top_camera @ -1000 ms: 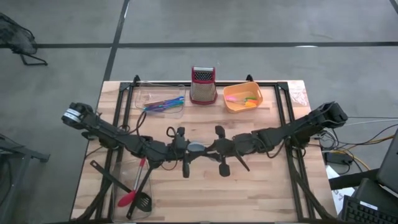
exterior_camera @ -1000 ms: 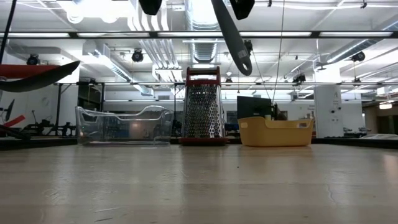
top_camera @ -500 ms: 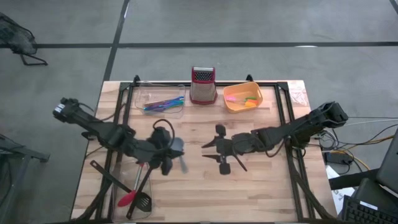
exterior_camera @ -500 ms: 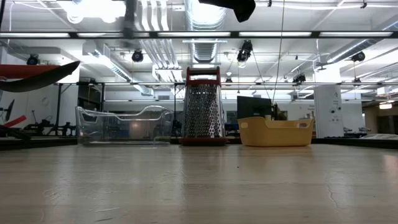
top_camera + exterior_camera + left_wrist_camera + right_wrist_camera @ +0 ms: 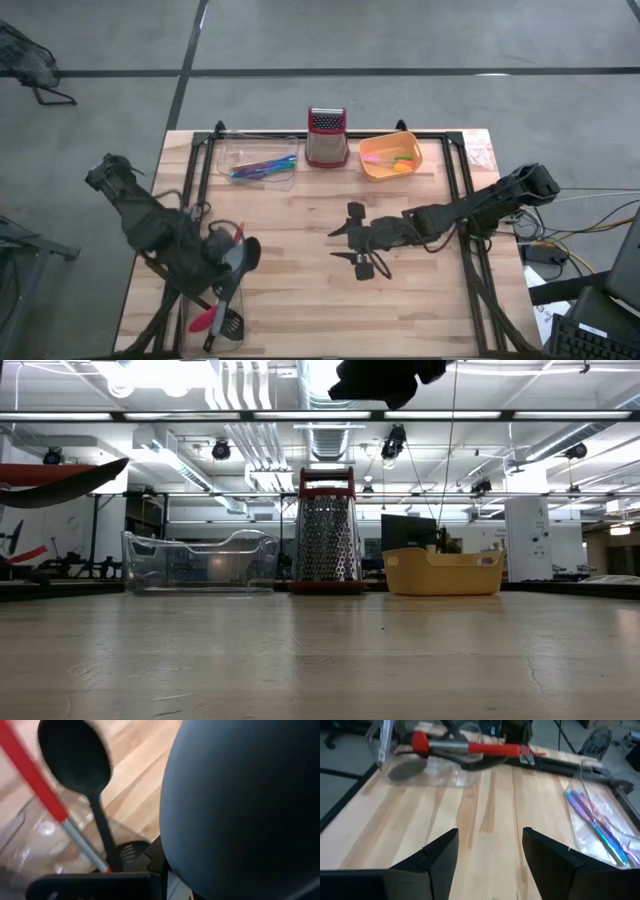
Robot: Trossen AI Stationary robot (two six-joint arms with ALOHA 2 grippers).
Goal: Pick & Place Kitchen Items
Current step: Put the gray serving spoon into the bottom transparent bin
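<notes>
Grey and rounded, the spatula (image 5: 238,256) is held in the left gripper (image 5: 222,262), which hangs over the clear tray (image 5: 196,300) at the table's front left. The step in hand looks like the placing: in that tray already lie the red spoon (image 5: 216,305) and the black slotted spoon (image 5: 230,322). Next, I judge, the arm must lower the spatula beside them and let go, without knocking the tray wall. The right gripper (image 5: 356,243) waits over the middle of the table (image 5: 420,300), its fingers wide apart and empty.

Grey floor (image 5: 400,35), ceiling ducts (image 5: 325,435)
</notes>
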